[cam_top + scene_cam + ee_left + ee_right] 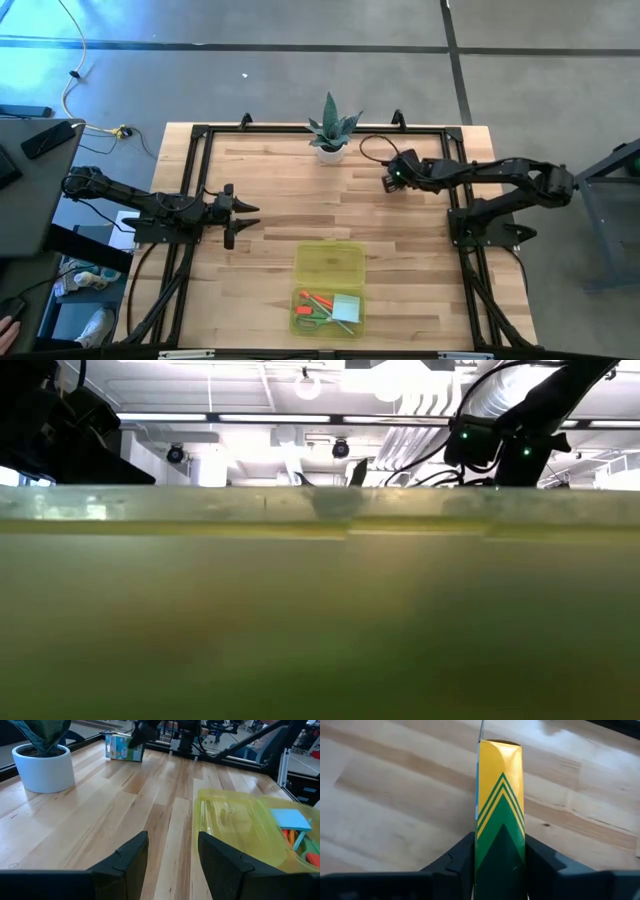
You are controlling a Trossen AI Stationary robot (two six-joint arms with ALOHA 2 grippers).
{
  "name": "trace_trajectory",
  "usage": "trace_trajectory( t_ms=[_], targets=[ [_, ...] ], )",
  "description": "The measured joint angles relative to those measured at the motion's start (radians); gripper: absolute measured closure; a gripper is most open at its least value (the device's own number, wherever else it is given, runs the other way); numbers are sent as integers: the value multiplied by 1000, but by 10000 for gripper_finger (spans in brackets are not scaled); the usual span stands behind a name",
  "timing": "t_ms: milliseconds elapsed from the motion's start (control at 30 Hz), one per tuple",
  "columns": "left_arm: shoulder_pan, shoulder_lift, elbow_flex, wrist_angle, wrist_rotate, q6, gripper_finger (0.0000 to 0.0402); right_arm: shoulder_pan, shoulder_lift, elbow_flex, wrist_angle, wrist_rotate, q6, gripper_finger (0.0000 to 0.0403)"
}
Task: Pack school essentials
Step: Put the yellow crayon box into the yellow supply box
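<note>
I work at a pale wooden desk (270, 215) with a black frame, on a gray floor; bright ceiling lights show in the room behind. One yellow see-through case (329, 288) lies open near the front edge. One small plant (331, 131) in a white pot stands at the back. One crayon box (500, 805) lies on its long side near the back right. My right tool (499, 857) is clamped on its two sides. My left tool (171, 851) waits at the left, fingers apart. One blue notepad (347, 306) lies in the case.
</note>
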Motion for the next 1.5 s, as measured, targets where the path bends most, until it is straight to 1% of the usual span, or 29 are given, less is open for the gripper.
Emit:
trace_trajectory(
  t_ms=[133,400,733,800,1000,1200,1333,1500],
  targets=[
    [0,0,0,0,0,0,241,51,0,0,-4,6,7,289],
    [0,0,0,0,0,0,241,164,0,0,-19,25,82,309],
    [0,0,0,0,0,0,241,289,0,9,-26,36,142,313],
    [0,0,0,0,0,0,241,325,0,36,-53,41,160,313],
    [0,0,0,0,0,0,241,450,0,152,-193,114,213,313],
    [0,0,0,0,0,0,241,566,20,240,-242,159,231,313],
    [0,0,0,0,0,0,241,625,87,319,-305,161,264,313],
    [0,0,0,0,0,0,241,699,206,471,-417,217,269,313]
  ],
)
